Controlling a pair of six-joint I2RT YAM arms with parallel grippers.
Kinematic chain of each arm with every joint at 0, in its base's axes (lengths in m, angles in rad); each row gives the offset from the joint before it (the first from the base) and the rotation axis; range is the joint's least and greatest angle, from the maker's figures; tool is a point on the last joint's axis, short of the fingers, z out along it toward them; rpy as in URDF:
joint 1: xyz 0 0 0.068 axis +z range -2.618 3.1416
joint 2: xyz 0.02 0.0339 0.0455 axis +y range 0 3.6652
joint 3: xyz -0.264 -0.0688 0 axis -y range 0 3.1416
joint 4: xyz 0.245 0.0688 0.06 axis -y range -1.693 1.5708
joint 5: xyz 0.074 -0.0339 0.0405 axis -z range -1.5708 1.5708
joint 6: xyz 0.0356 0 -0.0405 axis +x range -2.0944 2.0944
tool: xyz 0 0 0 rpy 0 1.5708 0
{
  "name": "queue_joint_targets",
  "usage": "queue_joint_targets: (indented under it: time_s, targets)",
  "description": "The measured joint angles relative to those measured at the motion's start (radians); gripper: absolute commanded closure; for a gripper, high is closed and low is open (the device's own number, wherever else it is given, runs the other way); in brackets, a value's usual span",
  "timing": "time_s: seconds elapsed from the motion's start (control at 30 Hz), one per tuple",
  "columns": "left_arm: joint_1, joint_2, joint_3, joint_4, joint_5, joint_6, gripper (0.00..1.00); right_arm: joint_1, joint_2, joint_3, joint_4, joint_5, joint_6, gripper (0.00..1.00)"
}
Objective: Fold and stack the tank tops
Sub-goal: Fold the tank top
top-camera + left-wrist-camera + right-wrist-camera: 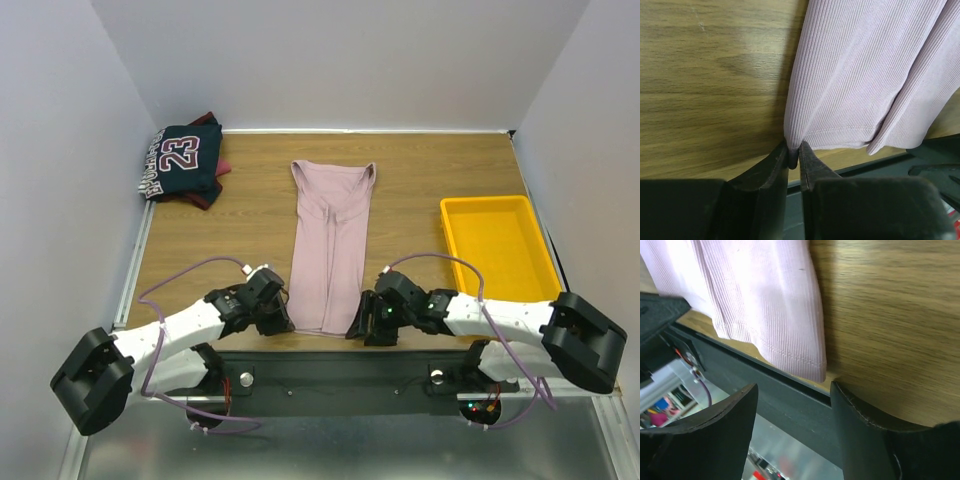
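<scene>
A dusty pink tank top (330,245) lies folded into a long strip down the middle of the table, its hem toward me. My left gripper (283,322) is shut on the hem's left corner (794,142). The pinched cloth shows between the two fingers. My right gripper (354,329) stands open at the hem's right corner (815,371), which lies just ahead of the jaws, untouched. The navy "23" tank top (182,160) sits folded at the far left, on top of a maroon one (212,193).
A yellow tray (499,250) rests on the right side of the table. The table's dark front rail (785,400) runs just under the pink hem. White walls close in the left, back and right.
</scene>
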Motion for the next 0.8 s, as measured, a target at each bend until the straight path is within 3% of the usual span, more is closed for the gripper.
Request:
queue_joint_targets:
  time_s: [0.4,0.6,0.8]
  targets:
    - [-0.010,-0.019,-0.012,0.000,0.016,0.000,1.00,0.008,-0.031,-0.036,0.017,0.092,0.124,0.46]
    - [-0.023,-0.020,-0.016,0.006,0.023,0.000,1.00,0.008,-0.041,-0.046,0.030,0.139,0.150,0.48]
    - [-0.048,-0.024,-0.037,0.049,0.043,-0.012,1.00,0.008,-0.033,-0.044,0.037,0.173,0.156,0.56]
